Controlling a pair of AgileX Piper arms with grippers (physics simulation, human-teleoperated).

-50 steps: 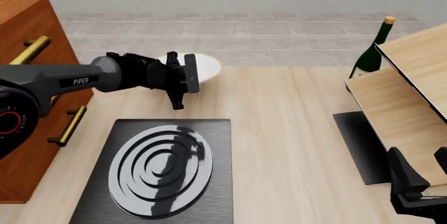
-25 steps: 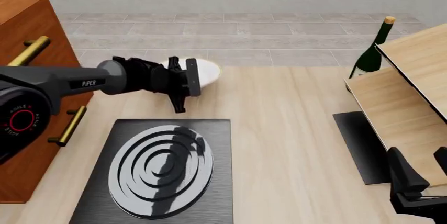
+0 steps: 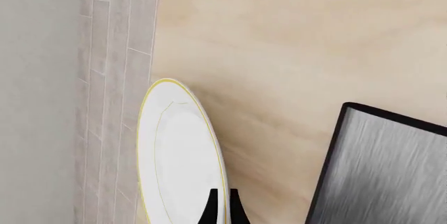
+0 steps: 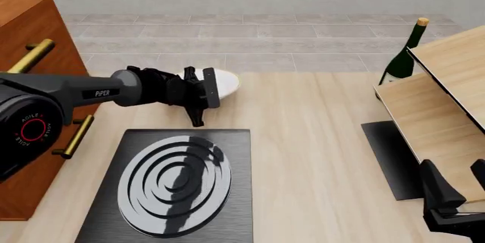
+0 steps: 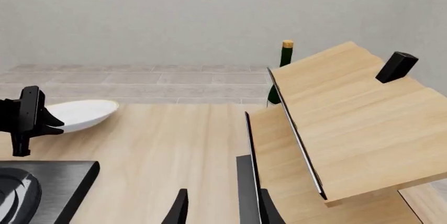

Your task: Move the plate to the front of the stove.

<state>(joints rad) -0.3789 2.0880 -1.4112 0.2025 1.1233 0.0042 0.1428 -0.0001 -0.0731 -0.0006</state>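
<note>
Task barely begun: plate (image 4: pixel 224 81) sits at the table's far edge, beyond the stove (image 4: pixel 176 183), not yet at its front. My left gripper (image 4: pixel 201 91) is at the plate's near rim; can't tell if it's clamped or just beside. Right gripper (image 5: pixel 216 208) idle, fingers apart, holding nothing. Right wrist view shows plate tilted off the table; front view shows that too. Left wrist view shows fingertips (image 3: pixel 209 211) over the rim.
</note>
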